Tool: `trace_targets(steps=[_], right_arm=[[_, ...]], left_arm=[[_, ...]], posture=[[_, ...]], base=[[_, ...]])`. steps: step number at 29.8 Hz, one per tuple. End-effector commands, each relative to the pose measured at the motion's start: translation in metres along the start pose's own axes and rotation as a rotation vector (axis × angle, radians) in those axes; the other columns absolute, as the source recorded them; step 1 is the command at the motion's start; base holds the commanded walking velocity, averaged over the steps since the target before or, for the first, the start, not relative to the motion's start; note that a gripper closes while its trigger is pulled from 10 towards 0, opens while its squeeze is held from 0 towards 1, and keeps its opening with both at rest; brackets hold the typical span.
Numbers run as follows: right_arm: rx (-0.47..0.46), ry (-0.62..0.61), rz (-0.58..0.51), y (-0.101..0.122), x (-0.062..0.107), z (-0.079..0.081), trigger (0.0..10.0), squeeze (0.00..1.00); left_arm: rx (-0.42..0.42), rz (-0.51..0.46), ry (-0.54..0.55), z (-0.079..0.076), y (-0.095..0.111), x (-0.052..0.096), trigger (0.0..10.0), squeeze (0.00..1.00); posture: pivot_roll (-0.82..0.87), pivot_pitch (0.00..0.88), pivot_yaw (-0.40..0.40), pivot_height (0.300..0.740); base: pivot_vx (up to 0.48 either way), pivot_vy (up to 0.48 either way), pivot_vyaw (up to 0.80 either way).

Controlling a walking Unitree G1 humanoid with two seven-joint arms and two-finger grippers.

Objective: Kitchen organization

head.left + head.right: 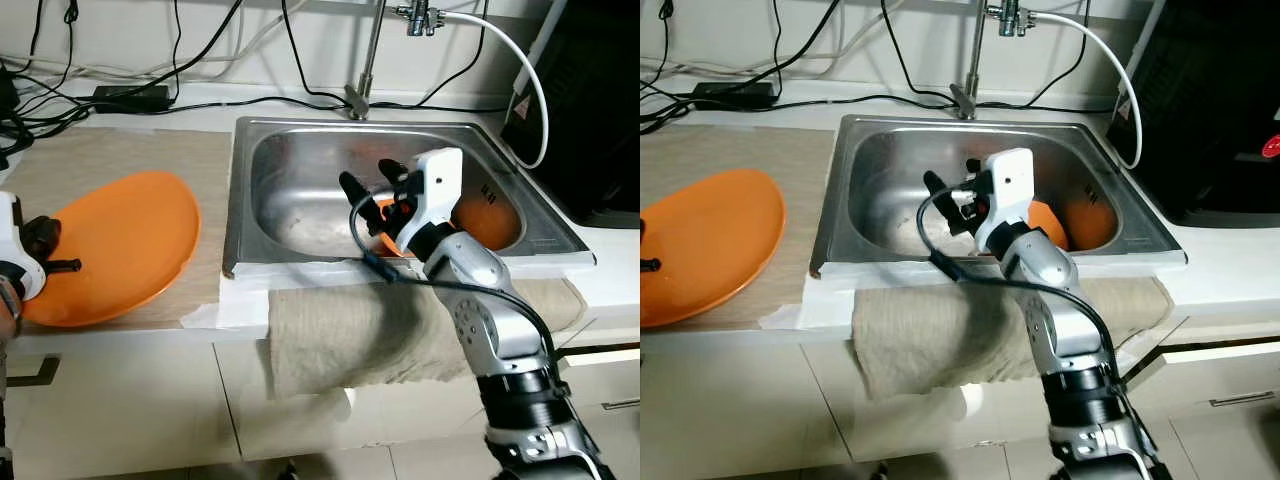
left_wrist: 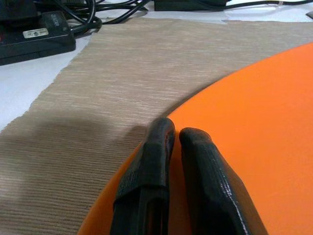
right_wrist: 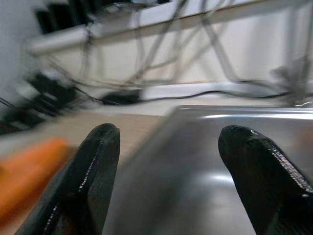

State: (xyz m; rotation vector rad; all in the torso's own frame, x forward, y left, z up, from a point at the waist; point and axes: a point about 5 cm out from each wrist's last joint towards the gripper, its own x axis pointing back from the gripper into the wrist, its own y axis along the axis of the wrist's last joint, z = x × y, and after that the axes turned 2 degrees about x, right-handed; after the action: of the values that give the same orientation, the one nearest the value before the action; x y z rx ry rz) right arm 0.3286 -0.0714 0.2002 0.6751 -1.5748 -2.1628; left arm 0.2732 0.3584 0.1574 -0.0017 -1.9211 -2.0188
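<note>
The sink (image 1: 300, 140) is set into the table (image 1: 120, 150), with the faucet (image 1: 368, 60) rising behind its back rim. A plate (image 1: 120, 240) lies on a mat (image 1: 110, 160) on the table to the left of the sink. A towel (image 1: 350, 330) hangs over the table's front edge, before the sink. A bowl (image 1: 490, 222) sits in the sink's right part. Cables (image 1: 120, 95) run along the wall behind. The right tool (image 1: 375, 185) hangs over the sink, and the left tool (image 2: 172, 139) rests at the plate's left edge.

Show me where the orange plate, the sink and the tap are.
orange plate (image 1: 120, 240), left eye view, middle of its face.
sink (image 1: 300, 205), left eye view, bare steel basin floor.
tap (image 1: 368, 60), left eye view, upright stem.
</note>
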Motion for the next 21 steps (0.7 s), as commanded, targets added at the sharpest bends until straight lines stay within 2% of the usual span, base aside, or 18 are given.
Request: trace_targets(steps=[1,3,6,7,8,13,14,18,19,20,21], right_arm=[[-0.102,0.040,0.018,0.001,-0.009,0.007,10.0,0.00],[-0.186,0.104,0.034,0.001,-0.021,0.021,10.0,0.00],[-0.248,0.162,0.063,-0.002,-0.032,0.034,10.0,0.00],[-0.248,0.162,0.063,-0.002,-0.032,0.034,10.0,0.00],[-0.289,0.204,0.095,-0.007,-0.038,0.042,10.0,0.00],[-0.369,0.264,0.150,-0.016,-0.048,0.057,10.0,0.00],[-0.406,0.286,0.175,-0.020,-0.052,0.064,10.0,0.00],[-0.403,0.297,0.217,-0.032,-0.058,0.075,10.0,0.00],[-0.392,0.303,0.228,-0.034,-0.059,0.079,10.0,0.72],[-0.371,0.313,0.239,-0.037,-0.059,0.083,10.0,1.00],[-0.352,0.327,0.251,-0.039,-0.059,0.086,10.0,1.00]], left_arm=[[0.047,0.231,0.000,-0.004,-0.058,0.003,10.0,0.00],[0.046,0.226,-0.005,-0.006,-0.057,0.002,10.0,0.00],[0.047,0.220,-0.010,-0.007,-0.056,0.002,10.0,0.00],[0.047,0.220,-0.010,-0.007,-0.056,0.002,10.0,0.00],[0.047,0.215,-0.015,-0.008,-0.055,0.001,10.0,0.00],[0.051,0.208,-0.019,-0.010,-0.054,0.000,10.0,0.00],[0.053,0.206,-0.021,-0.010,-0.053,-0.001,10.0,0.00],[0.053,0.204,-0.024,-0.011,-0.053,-0.001,10.0,0.00],[0.053,0.203,-0.025,-0.012,-0.052,-0.001,10.0,0.00],[0.052,0.202,-0.027,-0.012,-0.052,-0.001,10.0,0.00],[0.052,0.201,-0.027,-0.012,-0.052,-0.001,10.0,0.00]], posture=[[0.13,0.011,-0.105,0.740],[0.14,0.012,-0.107,0.740],[0.14,0.008,-0.106,0.740],[0.14,0.008,-0.106,0.740],[0.15,0.005,-0.108,0.740],[0.16,0.000,-0.110,0.740],[0.16,0.000,-0.109,0.740],[0.16,0.000,-0.111,0.740],[0.16,0.000,-0.111,0.740],[0.17,0.000,-0.112,0.740],[0.17,0.000,-0.113,0.740]], base=[[0.000,0.000,0.00],[0.000,0.000,0.00],[0.000,0.000,0.00],[0.000,0.000,0.00],[0.000,0.000,0.00],[0.000,0.000,0.00],[0.000,0.000,0.00],[0.000,0.000,0.00],[0.000,0.000,0.00],[0.000,0.000,0.00],[0.000,0.000,0.00]])
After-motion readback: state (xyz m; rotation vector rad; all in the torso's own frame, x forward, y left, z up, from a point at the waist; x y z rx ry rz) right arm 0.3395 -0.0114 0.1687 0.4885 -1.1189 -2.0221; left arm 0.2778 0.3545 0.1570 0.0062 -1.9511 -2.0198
